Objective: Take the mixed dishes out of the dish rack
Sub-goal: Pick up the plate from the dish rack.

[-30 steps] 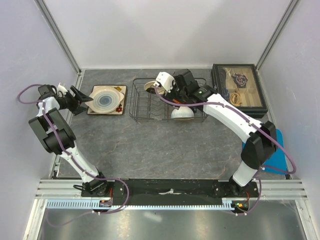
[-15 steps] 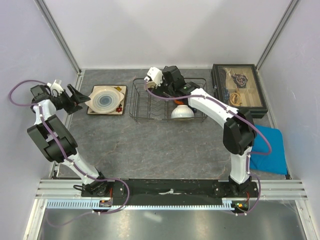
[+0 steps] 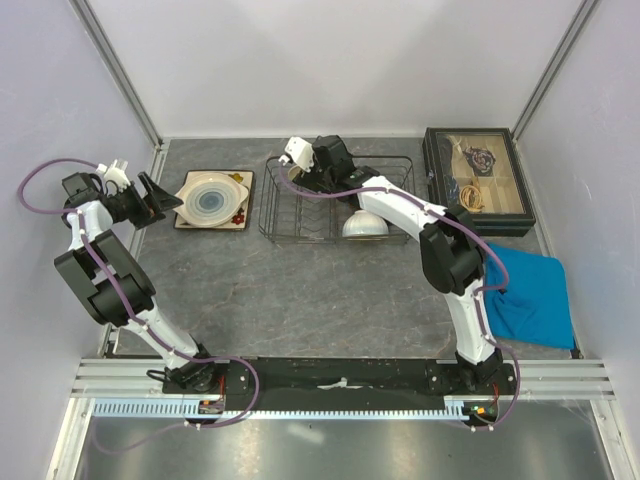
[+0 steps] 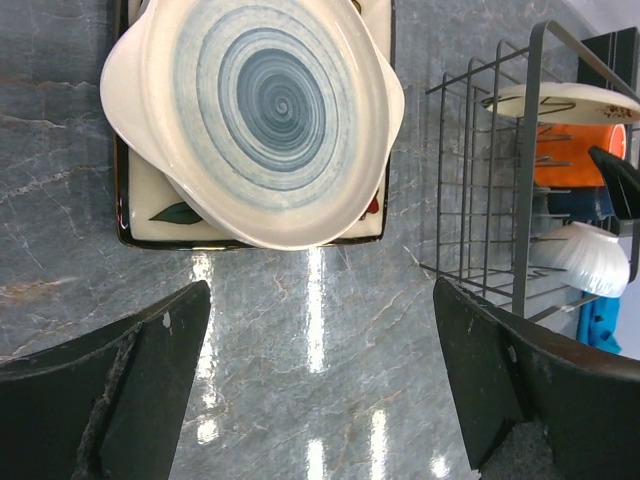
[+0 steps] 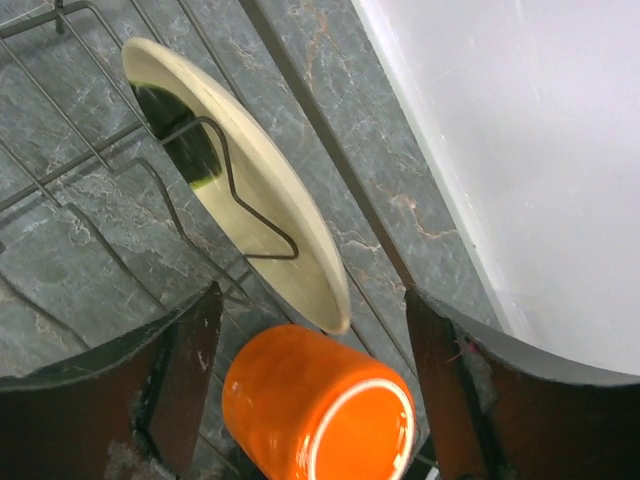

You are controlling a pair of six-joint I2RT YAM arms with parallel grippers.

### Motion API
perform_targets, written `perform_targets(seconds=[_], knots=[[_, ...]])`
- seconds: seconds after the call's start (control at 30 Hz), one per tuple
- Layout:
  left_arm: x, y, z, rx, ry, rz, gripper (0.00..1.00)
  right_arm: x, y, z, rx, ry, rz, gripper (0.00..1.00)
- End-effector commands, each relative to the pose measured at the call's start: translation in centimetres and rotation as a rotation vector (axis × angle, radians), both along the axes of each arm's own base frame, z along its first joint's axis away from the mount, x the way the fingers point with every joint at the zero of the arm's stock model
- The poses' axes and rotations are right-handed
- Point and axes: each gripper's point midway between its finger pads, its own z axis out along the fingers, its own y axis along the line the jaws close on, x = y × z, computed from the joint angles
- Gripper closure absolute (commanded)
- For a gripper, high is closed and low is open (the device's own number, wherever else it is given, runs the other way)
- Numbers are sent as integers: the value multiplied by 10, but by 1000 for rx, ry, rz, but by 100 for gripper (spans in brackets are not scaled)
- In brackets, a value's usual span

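Top view: the right pincer point(image 3: 306, 172) reaches into the far left corner of the dish rack point(image 3: 270, 222). A white bowl point(image 3: 365, 224) sits inverted behind it, toward the arm's base. The left pincer point(image 3: 160, 200) is parked facing the unloaded stack.

Left wrist view: jaws spread, holding nothing. Straight ahead, the round pale plate point(image 4: 265, 110) rests on the square cream plate point(image 4: 140, 195), probably stacked to save worktop point(image 4: 300, 350) space.

Right wrist view: jaws wide apart, 1 each side of the orange cup point(image 5: 318, 415), apparently set for a grasp; no contact visible. Just ahead, the cream bowl point(image 5: 275, 205) leans on edge, propped by a rack wire
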Motion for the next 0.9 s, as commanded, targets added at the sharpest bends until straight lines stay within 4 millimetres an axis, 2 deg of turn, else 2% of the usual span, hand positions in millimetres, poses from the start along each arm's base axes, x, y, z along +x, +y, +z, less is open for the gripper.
perform_targets(seconds=[0.0, 0.13, 0.4, 0.67, 0.87], knots=[[0, 5, 25, 96, -109, -55, 1, 20, 9, 23, 32, -83, -3, 24], [3, 3, 22, 129, -108, -70, 1, 27, 12, 15, 6, -88, 4, 33], [6, 4, 22, 147, -110, -76, 1, 32, 15, 14, -23, -100, 26, 49], [6, 3, 22, 153, -110, -77, 1, 34, 20, 5, -39, -89, 47, 57], [6, 3, 21, 152, -107, -78, 1, 36, 21, -2, -50, -82, 51, 67]])
